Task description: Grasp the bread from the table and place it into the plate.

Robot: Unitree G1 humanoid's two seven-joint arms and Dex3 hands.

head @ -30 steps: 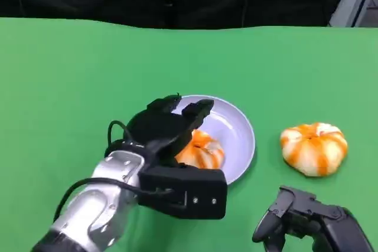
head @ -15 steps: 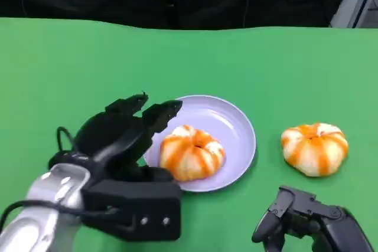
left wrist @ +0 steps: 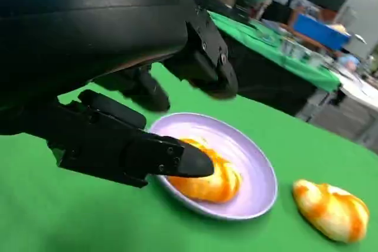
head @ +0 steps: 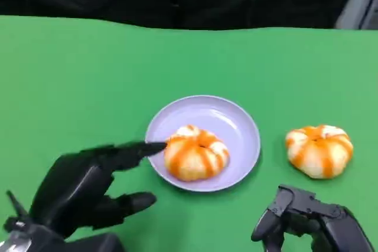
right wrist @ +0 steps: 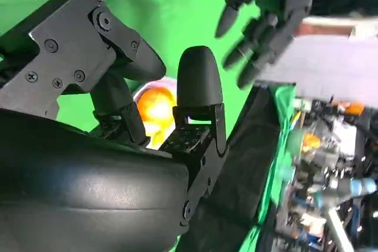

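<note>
Currently you have one bread (head: 195, 152) lying in the plate (head: 236, 123), left hand (head: 80, 187) empty, fingers spread, beside the rim; second bread (head: 319, 150) on the bench (head: 88, 75); right hand (head: 307, 219) loosely curled, empty, nearby: likely half done

Left robot hand (head: 80, 188) withdrawing from plate (head: 239, 123), bread (head: 195, 152) released.

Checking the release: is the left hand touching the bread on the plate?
Cannot tell. In the head view the left hand has a fingertip beside the bread with no plain gap.
</note>
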